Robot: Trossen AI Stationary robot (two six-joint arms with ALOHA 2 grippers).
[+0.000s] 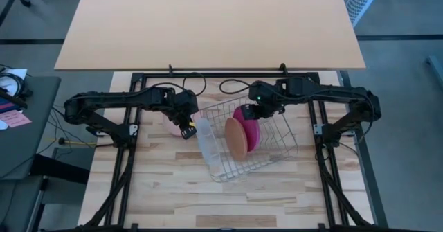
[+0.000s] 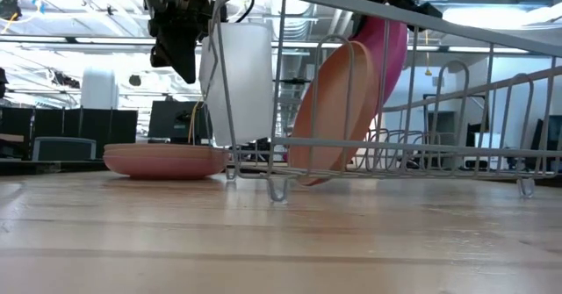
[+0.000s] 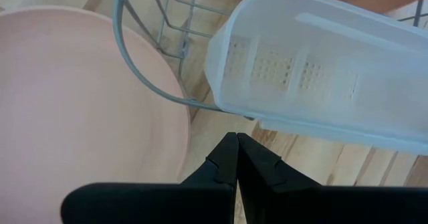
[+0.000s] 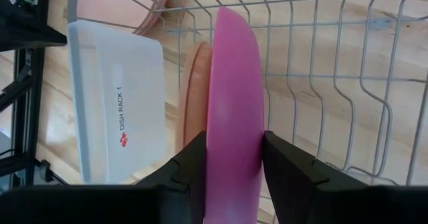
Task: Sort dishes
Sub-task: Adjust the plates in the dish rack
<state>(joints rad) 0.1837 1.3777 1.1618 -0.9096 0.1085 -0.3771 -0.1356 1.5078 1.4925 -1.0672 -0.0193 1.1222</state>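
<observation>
From above, the right gripper [image 1: 247, 113] holds a magenta plate [image 1: 252, 129] upright in the wire rack [image 1: 287, 149], beside 1 orange plate [image 1: 236, 136]. Its wrist view shows fingers clamping the rim; releasing probably follows. The left gripper [image 3: 235, 162], shut, hovers beside a pale plate [image 3: 73, 103].

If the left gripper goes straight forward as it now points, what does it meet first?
Probably the bare wooden table, in the gap between the pale pink plate and the white tray. Depth is unclear.
</observation>
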